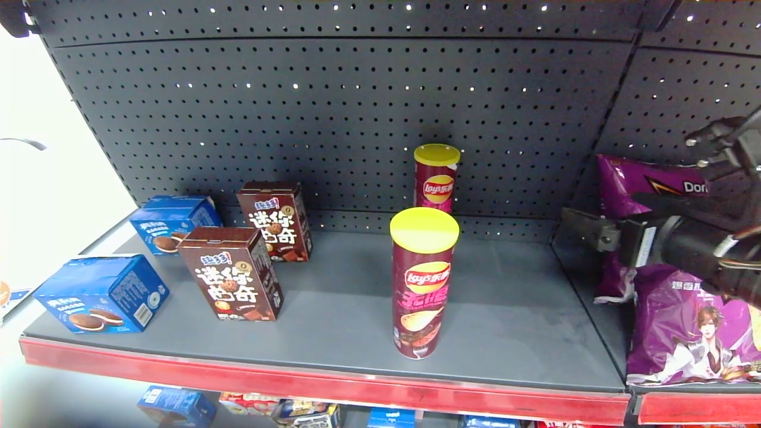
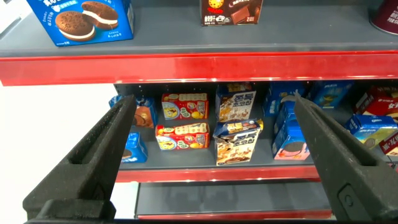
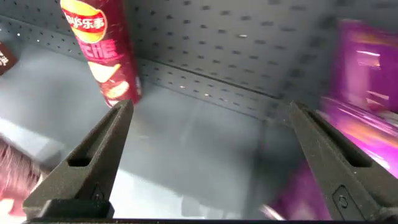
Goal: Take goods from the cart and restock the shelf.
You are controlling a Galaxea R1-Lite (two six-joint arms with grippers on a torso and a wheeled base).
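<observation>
- My left fingers (image 2: 102, 149) are spread wide apart with nothing between them, level with the red front edge of the grey metal shelf (image 1: 505, 321); beyond them a lower shelf holds assorted small snack boxes (image 2: 236, 127).
- Two blue cardboard cookie boxes sit at the shelf's left end, one at the front edge (image 1: 104, 293) and one farther back (image 1: 172, 223).
- Just beside them stand two brown cardboard cookie boxes, front (image 1: 232, 273) and back (image 1: 276, 221).
- Mid-shelf, a tall maroon chip can with a yellow lid (image 1: 421, 285) stands upright near the front; a second such can (image 1: 436, 178) stands against the pegboard.
- My right fingers (image 3: 93, 155) gape fully, gripping nothing, over the shelf's bare right part.
- Purple foil chip bags (image 1: 684, 321) fill the neighbouring bay.
</observation>
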